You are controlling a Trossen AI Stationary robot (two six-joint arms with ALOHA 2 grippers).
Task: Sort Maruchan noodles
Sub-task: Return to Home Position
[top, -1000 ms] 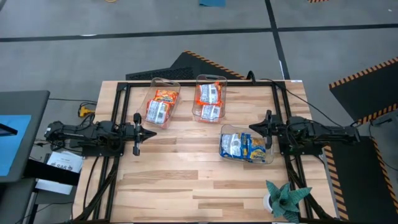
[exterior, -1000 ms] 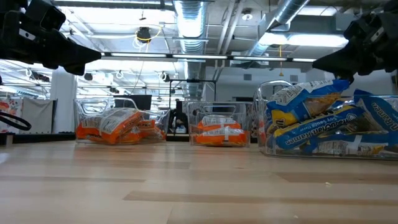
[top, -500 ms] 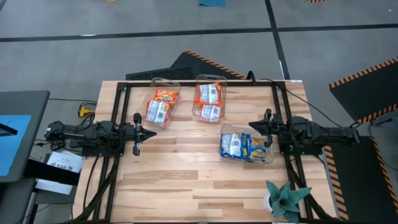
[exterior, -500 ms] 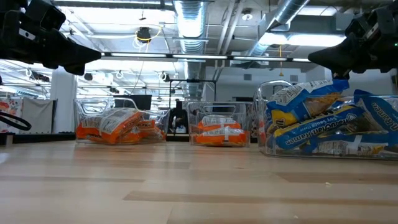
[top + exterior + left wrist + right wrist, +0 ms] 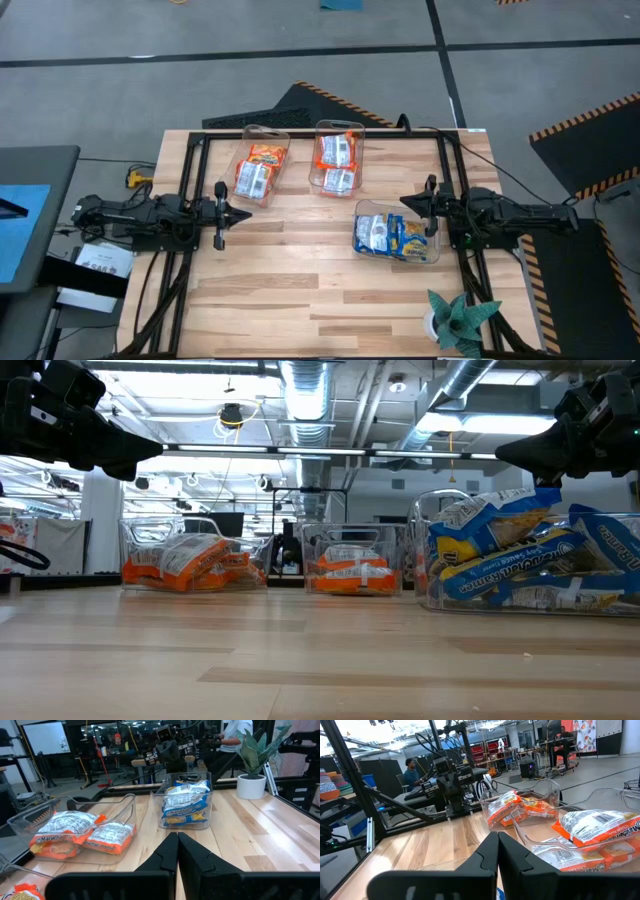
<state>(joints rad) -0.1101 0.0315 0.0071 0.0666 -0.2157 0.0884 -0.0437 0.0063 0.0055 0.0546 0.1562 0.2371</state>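
The Maruchan noodles lie sorted in three clear bins on the wooden table. Orange-red packets (image 5: 258,165) fill the far left bin. Silver-white and red packets (image 5: 336,160) lie in the far middle bin. Blue-yellow packets (image 5: 392,236) are piled in the bin at the right, also seen in the low view (image 5: 520,560). My left gripper (image 5: 243,213) hovers level at the table's left side, shut and empty, short of the left bin. My right gripper (image 5: 404,204) hovers level at the right side, just above the far edge of the blue-yellow bin, shut and empty.
A potted plant in a white pot (image 5: 455,318) stands at the near right corner. Black frame rails (image 5: 320,132) run along the table's far and side edges. Bare wood (image 5: 300,290) spans the near half of the table. A person (image 5: 411,770) sits in the room beyond.
My right gripper has tipped its fingertips up a little over the blue-yellow bin, staying shut. The packets and bins have kept their places.
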